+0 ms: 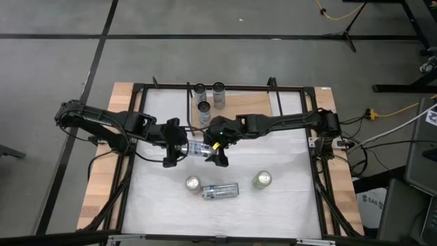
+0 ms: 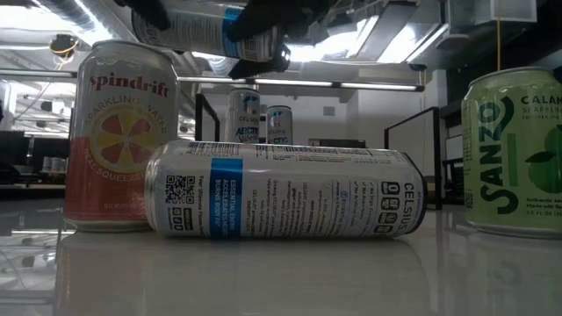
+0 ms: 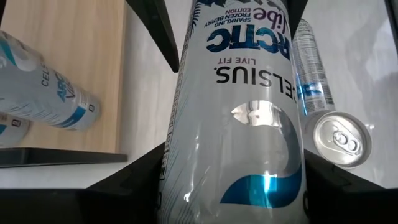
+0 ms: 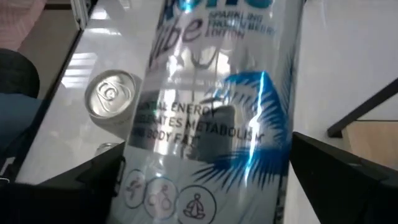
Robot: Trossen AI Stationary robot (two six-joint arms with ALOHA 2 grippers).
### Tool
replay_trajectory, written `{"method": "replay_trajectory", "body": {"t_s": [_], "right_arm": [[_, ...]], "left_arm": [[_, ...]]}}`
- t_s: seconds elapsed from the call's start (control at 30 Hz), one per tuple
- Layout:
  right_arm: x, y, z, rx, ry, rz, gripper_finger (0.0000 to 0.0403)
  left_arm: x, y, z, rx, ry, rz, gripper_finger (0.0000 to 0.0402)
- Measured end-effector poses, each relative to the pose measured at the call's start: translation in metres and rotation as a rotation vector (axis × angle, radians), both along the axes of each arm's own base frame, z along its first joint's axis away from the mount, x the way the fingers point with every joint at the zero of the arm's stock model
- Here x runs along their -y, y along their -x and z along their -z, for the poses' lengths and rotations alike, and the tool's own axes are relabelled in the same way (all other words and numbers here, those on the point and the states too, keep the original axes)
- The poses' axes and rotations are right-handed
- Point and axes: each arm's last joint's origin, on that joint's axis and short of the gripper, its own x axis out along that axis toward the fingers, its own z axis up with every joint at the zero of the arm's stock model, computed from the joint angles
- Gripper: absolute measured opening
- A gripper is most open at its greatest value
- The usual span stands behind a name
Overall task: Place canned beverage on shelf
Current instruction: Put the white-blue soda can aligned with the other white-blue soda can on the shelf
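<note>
A white-and-blue Celsius can [image 1: 198, 149] lies level in the air over the middle of the table, between my two grippers. My left gripper [image 1: 179, 147] is shut on its left end and my right gripper [image 1: 217, 147] on its right end. In the low view the can [image 2: 202, 31] shows high up. The shelf [image 1: 235, 104], a light-wood board at the far middle, carries three upright cans [image 1: 203, 108] standing on their bases. My left gripper holds the can's left end, pinching the round wall [image 3: 177, 174] between its two fingers. The fingers slant steeply down from the table's left to the can. The can is lifted clear and lies level. My right gripper holds the can's right end, pinching the round wall [image 4: 280, 162] between its two fingers. The fingers slant down from the table's right to the can, which is clear of the table.
On the near part of the table stand a Spindrift can [image 1: 193, 183] and a green Sanzo can [image 1: 262, 180], with another Celsius can [image 1: 220, 191] lying on its side between them. A black frame [image 1: 136, 92] runs around the table.
</note>
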Motion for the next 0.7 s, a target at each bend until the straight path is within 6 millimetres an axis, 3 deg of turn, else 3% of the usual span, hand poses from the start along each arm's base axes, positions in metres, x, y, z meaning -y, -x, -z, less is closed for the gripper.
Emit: {"method": "replay_trajectory", "body": {"t_s": [0.7], "right_arm": [[0.0025, 0.0006, 0.0009, -0.01, 0.057, 0.059, 0.0374]], "left_arm": [[-0.0006, -0.0012, -0.0019, 0.028, -0.02, -0.019, 0.0243]]}}
